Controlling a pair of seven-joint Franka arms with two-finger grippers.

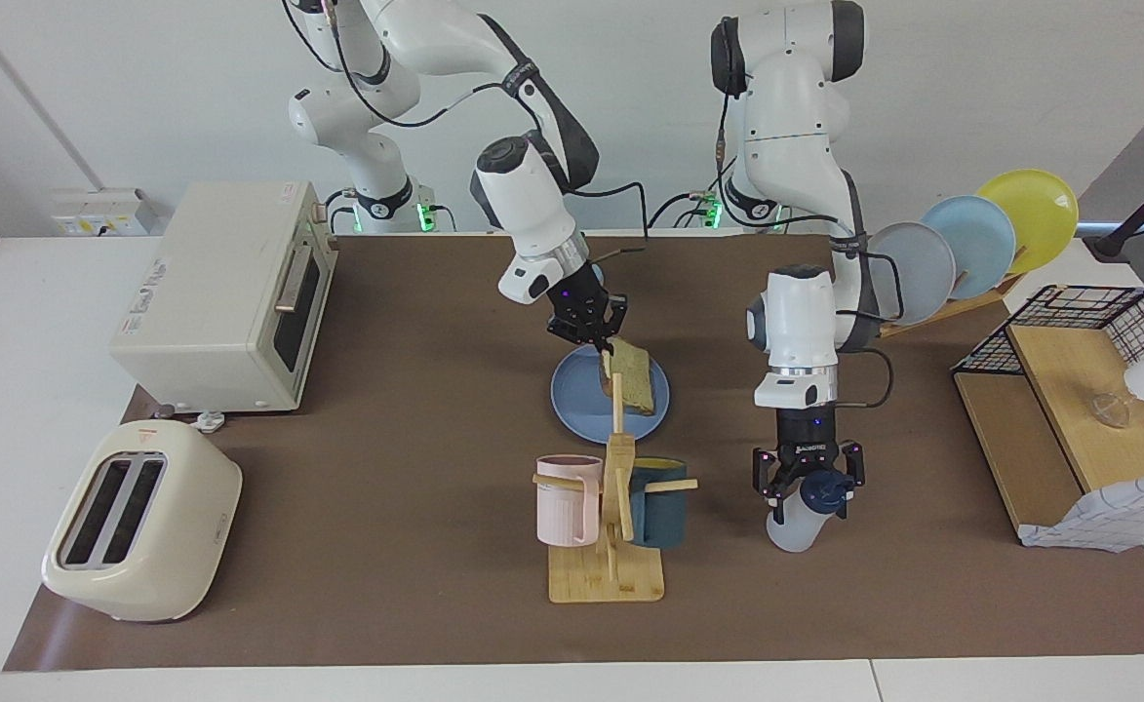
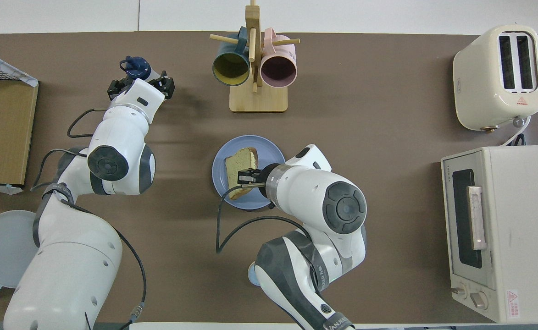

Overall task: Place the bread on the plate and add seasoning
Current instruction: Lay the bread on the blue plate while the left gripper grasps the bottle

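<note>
Right gripper point(image 1: 603, 343) is sitting at the robot-side edge of the bread point(image 1: 632, 378), jaws pinched shut on it; the slice is held tilted over the plate point(image 1: 572, 402) mid-surface. Left gripper point(image 1: 809, 487) is hanging low over the seasoning point(image 1: 806, 507), jaws straddling the cap, not visibly clamped. Bottle is standing upright, directly under the jaws, long axis well off the slanted approach. Left arm is much nearer to it; plate lies toward the right arm's end from there.
</note>
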